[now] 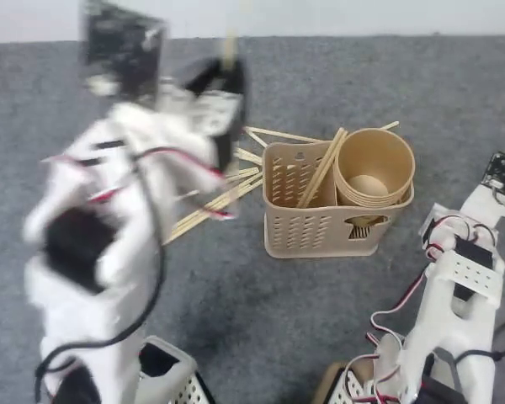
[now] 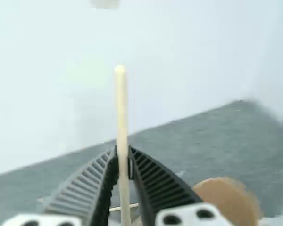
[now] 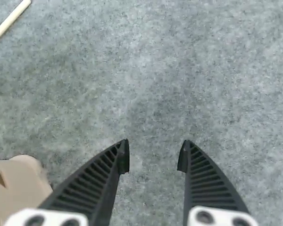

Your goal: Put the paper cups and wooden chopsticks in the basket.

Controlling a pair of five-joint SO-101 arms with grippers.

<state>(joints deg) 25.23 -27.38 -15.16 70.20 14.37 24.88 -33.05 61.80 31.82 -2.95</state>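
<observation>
Holding one wooden chopstick (image 2: 120, 117) upright, clamped in my left gripper (image 2: 124, 160). Next, I judge, it must go over the basket (image 1: 320, 227) and be released (right gripper (image 3: 153, 157) parted above carpet).

Grey carpet (image 1: 236, 320) runs back to a pale wall (image 1: 337, 15).

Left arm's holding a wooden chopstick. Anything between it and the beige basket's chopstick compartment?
Nothing visible. The left gripper holds the wooden chopstick raised beside the beige slotted plastic basket; its near compartment is open on top. Loose chopsticks lie flat on the carpet between.
</observation>
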